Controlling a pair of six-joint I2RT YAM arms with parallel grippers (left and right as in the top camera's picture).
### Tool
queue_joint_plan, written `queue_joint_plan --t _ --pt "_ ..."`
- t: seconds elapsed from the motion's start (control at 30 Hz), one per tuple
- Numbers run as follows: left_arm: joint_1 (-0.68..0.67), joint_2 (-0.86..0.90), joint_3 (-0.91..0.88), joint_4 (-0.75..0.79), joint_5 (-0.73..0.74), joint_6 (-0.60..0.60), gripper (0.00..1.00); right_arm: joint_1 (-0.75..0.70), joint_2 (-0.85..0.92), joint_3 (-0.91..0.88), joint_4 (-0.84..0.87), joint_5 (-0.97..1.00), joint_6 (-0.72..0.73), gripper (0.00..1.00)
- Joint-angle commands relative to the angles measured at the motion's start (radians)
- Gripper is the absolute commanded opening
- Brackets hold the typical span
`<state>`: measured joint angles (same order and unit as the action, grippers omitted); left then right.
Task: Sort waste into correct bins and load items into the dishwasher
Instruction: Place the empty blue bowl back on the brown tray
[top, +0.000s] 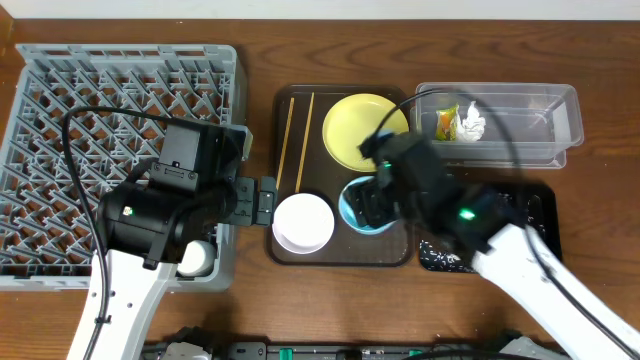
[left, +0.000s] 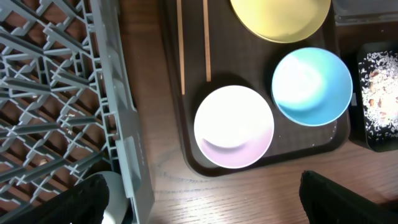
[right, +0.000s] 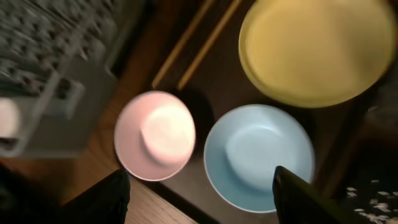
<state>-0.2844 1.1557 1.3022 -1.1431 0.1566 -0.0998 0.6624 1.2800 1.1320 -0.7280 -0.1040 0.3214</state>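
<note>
The grey dish rack (top: 120, 110) fills the left of the table, and only the overhead view shows it whole, with a white cup (top: 197, 258) in its near right corner, partly under the left arm. That view alone also shows the whole clear tub (top: 520, 110) at the far right, holding the orange-and-green snack wrapper (top: 447, 123) beside the crumpled tissue (top: 471, 122). The black tray (top: 540, 205) lies just in front of the tub, mostly covered by the right arm. The left wrist view shows what that arm hides: white rice crumbs (left: 380, 87) scattered in the black tray, and the whole light-blue bowl (left: 312, 85). The bowl sits on the brown serving tray (left: 186, 143) next to the white bowl (left: 234, 126), with the yellow plate (left: 280, 15) and the two chopsticks (left: 207, 37) behind them. The right wrist view is blurred and tints the white bowl pink. The left arm reaches across the rack's right edge. The left gripper (top: 262, 200) hovers over the strip of table between rack and serving tray, fingers (left: 81, 202) spread wide with nothing between them. The right arm stretches in from the near right over the black tray. The right gripper (right: 200, 183) points down above the light-blue bowl, also parted wide and holding nothing.
</note>
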Motion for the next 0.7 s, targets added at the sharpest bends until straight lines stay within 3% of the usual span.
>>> queue_joint_plan --t 0.0,0.07,0.1,0.13,0.47,0.67 --pt "-0.003 0.0 0.005 0.001 -0.009 0.013 0.98 -0.042 -0.074 0.052 -0.05 0.002 -0.016 0.74" --pt "-0.003 0.0 0.005 0.0 -0.008 0.013 0.98 -0.055 -0.117 0.06 -0.058 0.002 -0.016 0.76" --pt "-0.003 0.0 0.005 0.0 -0.009 0.013 0.98 -0.058 -0.14 0.06 -0.057 0.002 -0.015 0.83" --pt "-0.003 0.0 0.005 0.0 -0.009 0.013 0.98 -0.058 -0.162 0.06 -0.057 0.002 -0.015 0.99" --pt "-0.003 0.0 0.005 0.0 -0.009 0.013 0.98 -0.057 -0.274 0.059 -0.099 -0.008 -0.019 0.99" --pt "-0.003 0.0 0.005 0.0 -0.009 0.013 0.98 -0.076 -0.33 0.06 -0.158 0.088 -0.179 0.99"
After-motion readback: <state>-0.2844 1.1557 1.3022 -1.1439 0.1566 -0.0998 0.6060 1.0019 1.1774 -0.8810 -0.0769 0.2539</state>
